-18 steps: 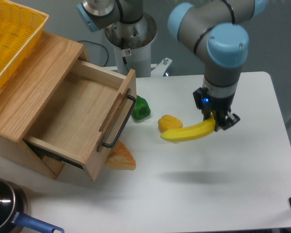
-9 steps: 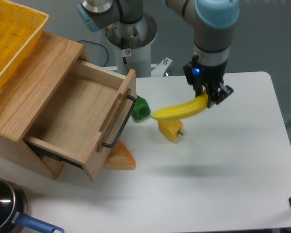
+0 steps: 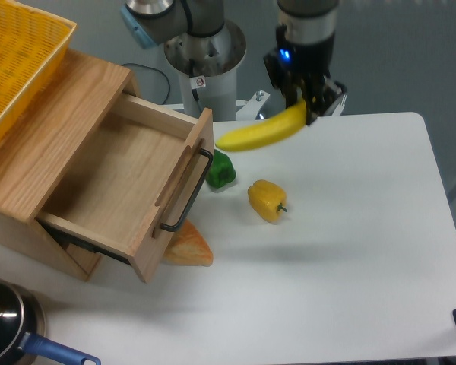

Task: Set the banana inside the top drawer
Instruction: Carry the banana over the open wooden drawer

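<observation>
The banana [image 3: 260, 131] hangs in the air above the table, long and bright yellow, its free end pointing left toward the drawer. My gripper [image 3: 302, 106] is shut on its right end, high over the table's back middle. The top drawer [image 3: 120, 179] stands pulled open at the left, a shallow light-wood box with a black bar handle [image 3: 188, 194]; its inside is bare. The banana's left tip sits just right of the drawer's front rail and above it.
A green pepper [image 3: 220, 169] lies by the drawer front, a yellow bell pepper [image 3: 266, 200] to its right, and an orange wedge [image 3: 188, 246] under the drawer corner. A yellow mesh basket [image 3: 15, 53] tops the cabinet. A dark pot [image 3: 7, 323] sits front left.
The gripper has lifted the banana and carried it up and left, from beside the yellow pepper to a spot near the drawer front. The yellow pepper now shows in full.
</observation>
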Robot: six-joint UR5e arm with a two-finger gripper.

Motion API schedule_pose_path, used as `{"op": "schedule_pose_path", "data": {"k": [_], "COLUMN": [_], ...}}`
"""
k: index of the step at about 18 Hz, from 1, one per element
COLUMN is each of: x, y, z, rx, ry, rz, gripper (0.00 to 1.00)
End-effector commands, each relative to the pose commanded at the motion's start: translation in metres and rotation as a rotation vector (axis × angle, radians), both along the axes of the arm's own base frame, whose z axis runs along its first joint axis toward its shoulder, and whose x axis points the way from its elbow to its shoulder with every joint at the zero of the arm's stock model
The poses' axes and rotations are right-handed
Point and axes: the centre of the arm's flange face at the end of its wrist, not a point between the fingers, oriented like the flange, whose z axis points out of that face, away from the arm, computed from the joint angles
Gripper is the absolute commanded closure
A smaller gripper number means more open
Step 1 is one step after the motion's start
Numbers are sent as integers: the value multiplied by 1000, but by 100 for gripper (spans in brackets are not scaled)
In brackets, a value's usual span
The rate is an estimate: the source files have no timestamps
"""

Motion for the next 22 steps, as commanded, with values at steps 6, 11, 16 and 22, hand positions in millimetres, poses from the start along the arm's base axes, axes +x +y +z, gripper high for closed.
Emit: {"op": "schedule_pose_path", "data": {"k": [6, 11, 16, 22], "x": [45, 64, 76, 98], "y": [34, 60, 89, 122], "z": [8, 0, -19, -38], "rx": [23, 29, -23, -65], "ry": [15, 7, 28, 79], "rz": [34, 33, 8, 14], "gripper": [83, 83, 83, 83]}}
